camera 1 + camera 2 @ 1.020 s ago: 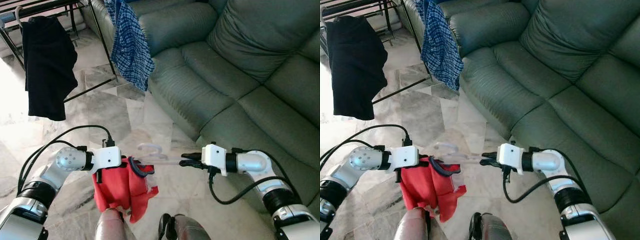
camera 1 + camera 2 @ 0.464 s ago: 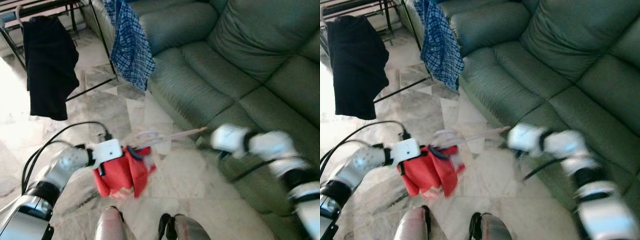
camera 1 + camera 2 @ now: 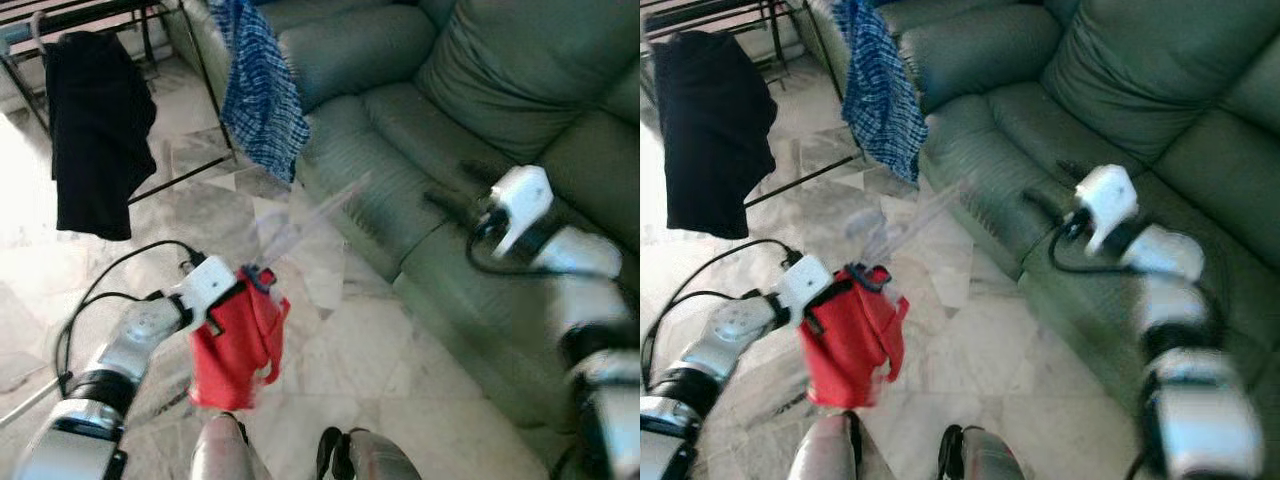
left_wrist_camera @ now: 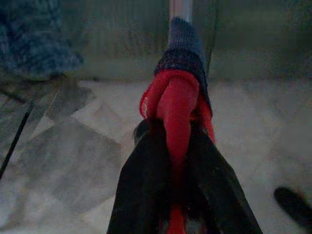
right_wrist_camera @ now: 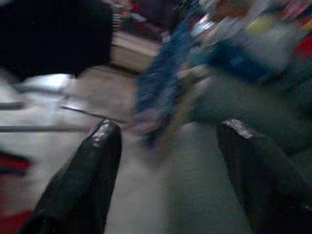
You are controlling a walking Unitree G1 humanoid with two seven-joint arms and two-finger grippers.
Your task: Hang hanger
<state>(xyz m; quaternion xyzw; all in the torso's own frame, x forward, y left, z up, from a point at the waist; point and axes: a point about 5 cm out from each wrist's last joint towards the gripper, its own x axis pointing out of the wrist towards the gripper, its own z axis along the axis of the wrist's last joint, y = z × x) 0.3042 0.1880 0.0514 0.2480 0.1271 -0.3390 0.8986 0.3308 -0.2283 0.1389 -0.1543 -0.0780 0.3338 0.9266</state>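
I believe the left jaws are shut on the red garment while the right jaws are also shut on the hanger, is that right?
Not quite: the right gripper has its jaws open with nothing between them, as the right wrist view shows. The left gripper is indeed shut on the red garment.

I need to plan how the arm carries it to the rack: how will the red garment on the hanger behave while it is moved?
Probably floppy: the red garment hangs in loose folds below the left gripper. It looks thin and light, so it may swing. The clear hanger seems stiff, poking up at a tilt from the garment's collar.
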